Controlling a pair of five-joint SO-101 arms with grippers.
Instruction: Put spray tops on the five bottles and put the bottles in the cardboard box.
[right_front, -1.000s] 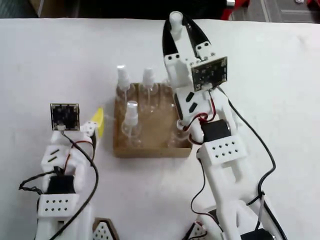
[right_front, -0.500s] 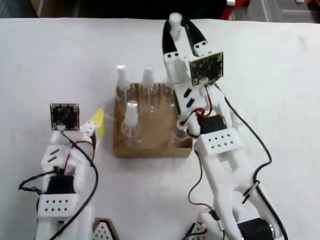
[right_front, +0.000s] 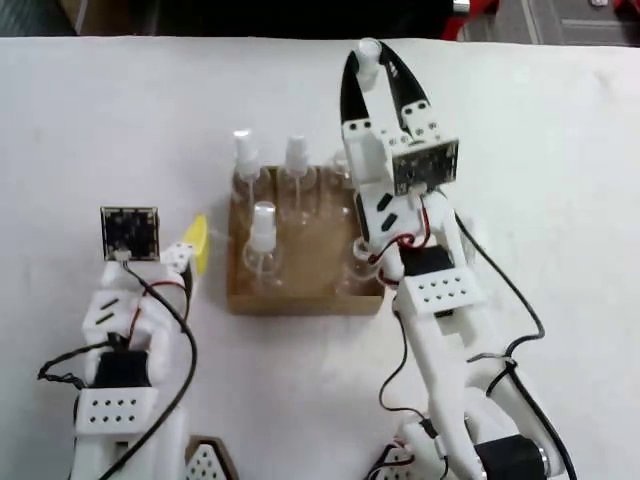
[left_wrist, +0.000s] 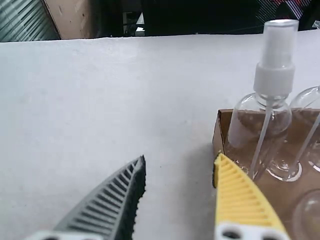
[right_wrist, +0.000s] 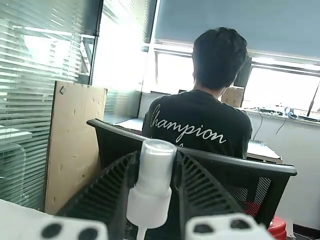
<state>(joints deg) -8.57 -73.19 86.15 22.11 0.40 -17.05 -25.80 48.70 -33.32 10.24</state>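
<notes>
The right gripper (right_front: 374, 50) is hovering over the tabletop (right_front: 120, 110) past the far right corner of the cardboard box (right_front: 300, 298), gripping a white spray top (right_wrist: 150, 192) between its fingers. The left gripper (left_wrist: 180, 160) is sitting wide open just left of the box. Four capped bottles (right_front: 262, 245) are standing inside the box.

White spray top (right_wrist: 152, 186) between black jaws

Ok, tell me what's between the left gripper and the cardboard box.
Nothing: the high view shows just a narrow strip of bare white table between the left gripper and the cardboard box.
</notes>
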